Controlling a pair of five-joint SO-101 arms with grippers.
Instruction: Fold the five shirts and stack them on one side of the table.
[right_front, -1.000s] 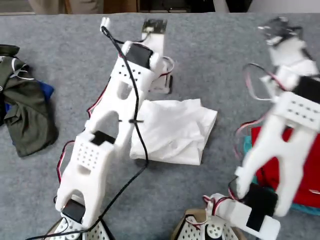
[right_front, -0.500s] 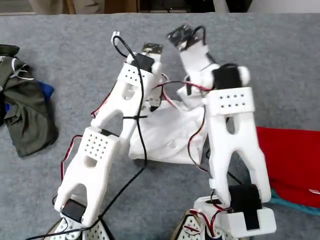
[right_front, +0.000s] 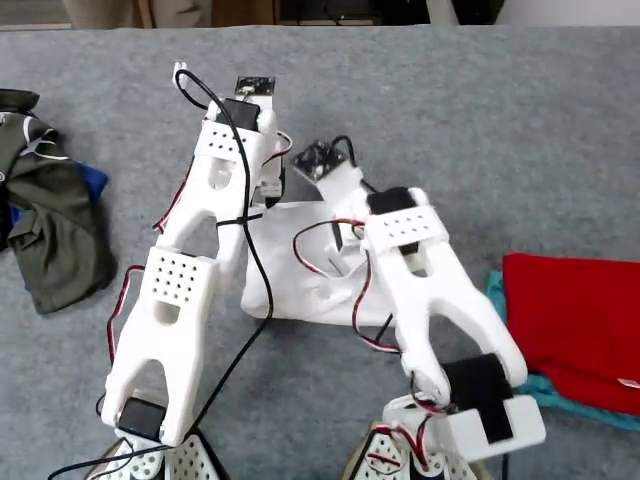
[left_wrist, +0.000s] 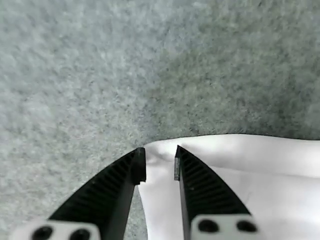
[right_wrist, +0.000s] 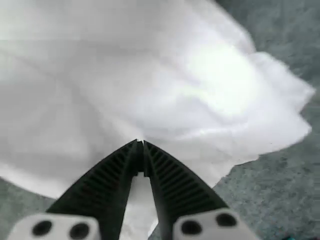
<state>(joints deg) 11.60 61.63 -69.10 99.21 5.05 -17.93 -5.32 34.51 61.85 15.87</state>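
At the table's (right_front: 500, 120) middle, right gripper (right_wrist: 140, 146), tips together, has swung from red shirt (right_front: 575, 320) onto white shirt (right_front: 285, 295); left gripper (left_wrist: 159, 165), slightly parted, straddles its corner: fold likely starting.

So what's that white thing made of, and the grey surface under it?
The shirt looks like soft matte cloth, maybe cotton: it creases and folds limply. The table seems covered in grey felt or carpet: fuzzy, speckled, no shine.

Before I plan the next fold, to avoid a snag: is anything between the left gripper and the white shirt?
Nothing visible: the left gripper sits at the white shirt's corner, fingers astride its edge.
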